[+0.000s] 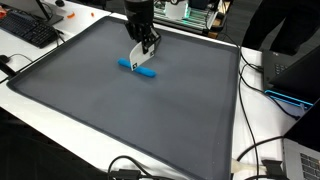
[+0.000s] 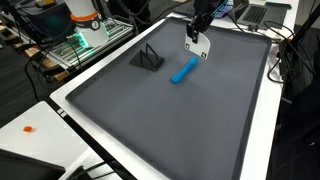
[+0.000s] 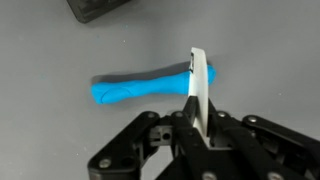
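My gripper (image 1: 147, 42) is shut on a thin white flat piece (image 1: 139, 57), held edge-on just above the grey mat (image 1: 120, 110). A blue elongated bone-shaped object (image 1: 135, 68) lies flat on the mat right under and beside the white piece. Whether they touch cannot be told. In an exterior view the gripper (image 2: 198, 32) holds the white piece (image 2: 196, 47) above the blue object (image 2: 183, 71). In the wrist view the white piece (image 3: 198, 82) stands between the jaws (image 3: 198, 115), at the right end of the blue object (image 3: 135, 88).
A small black triangular stand (image 2: 148, 58) sits on the mat near the blue object and shows in the wrist view (image 3: 100, 8). A keyboard (image 1: 28, 28), cables (image 1: 262, 80), a laptop (image 2: 260, 12) and electronics (image 2: 85, 35) surround the white-rimmed table.
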